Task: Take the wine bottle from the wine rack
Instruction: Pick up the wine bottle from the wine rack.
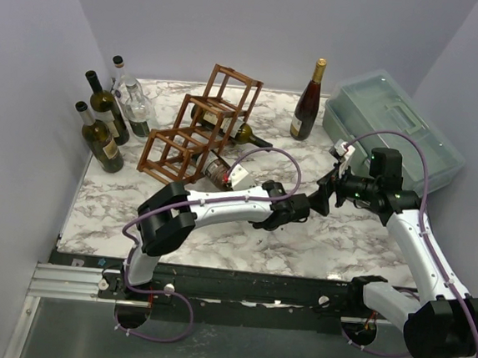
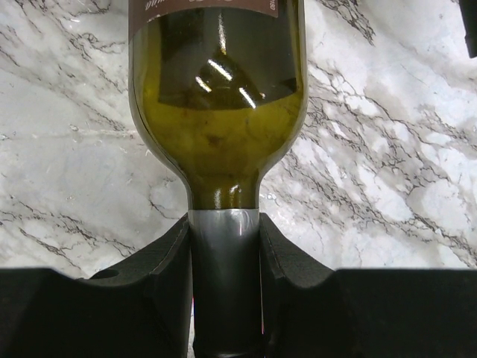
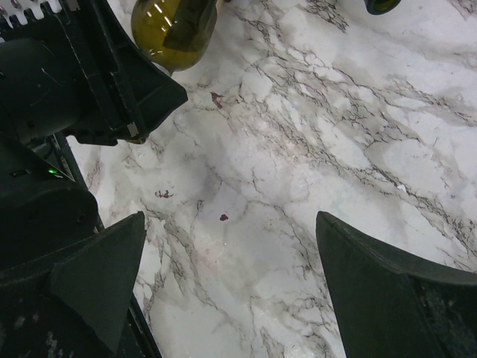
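The reddish-brown wooden wine rack (image 1: 200,125) stands at the back middle of the marble table. An olive-green wine bottle (image 1: 223,173) lies low at the rack's front right corner, with its neck pointing toward me. My left gripper (image 1: 291,209) is shut on that neck. In the left wrist view the bottle (image 2: 216,112) fills the top and the left gripper (image 2: 223,291) clamps its grey foil neck on both sides. My right gripper (image 1: 325,195) hovers open just right of the left one; in its own view the right gripper (image 3: 231,276) holds only bare marble between its fingers.
A second bottle (image 1: 245,133) lies in a middle cell of the rack. Four bottles (image 1: 107,109) stand at the back left. A dark red bottle (image 1: 308,101) stands at the back, next to a grey-green plastic case (image 1: 394,126) at the back right.
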Tool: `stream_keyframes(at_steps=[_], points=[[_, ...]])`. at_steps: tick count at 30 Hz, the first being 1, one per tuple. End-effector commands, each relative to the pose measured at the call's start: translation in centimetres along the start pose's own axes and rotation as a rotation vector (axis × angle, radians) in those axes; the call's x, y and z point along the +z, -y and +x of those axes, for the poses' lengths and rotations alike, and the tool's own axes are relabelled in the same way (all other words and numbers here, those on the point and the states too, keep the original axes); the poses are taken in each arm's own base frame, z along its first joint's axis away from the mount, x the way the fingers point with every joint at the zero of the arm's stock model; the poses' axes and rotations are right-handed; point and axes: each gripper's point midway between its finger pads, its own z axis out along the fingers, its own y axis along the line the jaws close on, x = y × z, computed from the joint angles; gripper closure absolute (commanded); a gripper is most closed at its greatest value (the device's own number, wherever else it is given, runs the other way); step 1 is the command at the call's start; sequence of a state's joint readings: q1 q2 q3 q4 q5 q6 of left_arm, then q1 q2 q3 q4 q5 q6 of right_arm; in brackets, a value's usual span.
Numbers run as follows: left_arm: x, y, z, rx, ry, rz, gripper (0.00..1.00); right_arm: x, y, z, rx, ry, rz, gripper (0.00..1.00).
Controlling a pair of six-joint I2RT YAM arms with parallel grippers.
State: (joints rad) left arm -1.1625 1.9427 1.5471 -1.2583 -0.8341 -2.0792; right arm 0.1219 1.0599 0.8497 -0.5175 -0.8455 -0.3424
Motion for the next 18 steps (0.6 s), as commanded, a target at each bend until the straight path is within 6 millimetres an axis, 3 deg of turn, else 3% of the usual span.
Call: stream_keyframes(at_steps=[1, 10, 18], points=[[-0.6, 3.5, -0.6, -0.305, 0.039, 0.078, 1.0, -0.5, 0.3, -1.1, -0.029, 0.022, 0.023, 0.01], [-1.2, 3.1, -0.8, -0.235, 0.135, 0.052, 1.0, -0.5, 0.3, -1.1, -0.027, 0.02, 0.022, 0.01], [-0.2, 2.1, -1.1, -0.21, 0.209, -0.011, 1.0, -0.5, 0.4, -1.0, -0.027, 0.018, 0.022, 0.01]])
